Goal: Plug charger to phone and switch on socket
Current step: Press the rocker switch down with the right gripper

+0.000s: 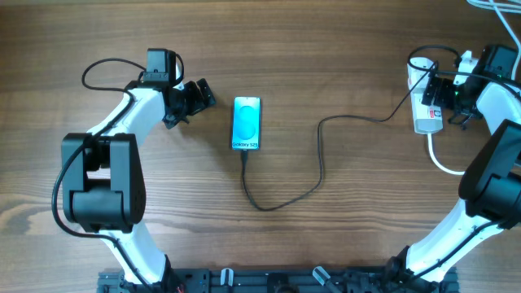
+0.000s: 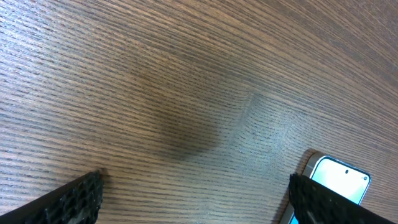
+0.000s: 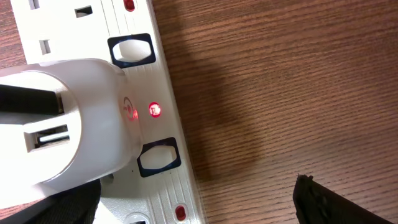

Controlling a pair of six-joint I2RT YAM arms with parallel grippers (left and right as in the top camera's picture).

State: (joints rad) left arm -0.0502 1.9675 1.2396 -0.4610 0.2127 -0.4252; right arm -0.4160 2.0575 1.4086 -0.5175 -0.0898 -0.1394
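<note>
Left gripper [image 1: 195,101] gapes near phone [image 1: 247,124], long axis running near-to-far.

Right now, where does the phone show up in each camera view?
Overhead: the phone lies at centre, screen up.
Left wrist: the phone sits at bottom right, partly cut off.
Right wrist: not in it.
Shared landmark: the wood-grain table.
</note>
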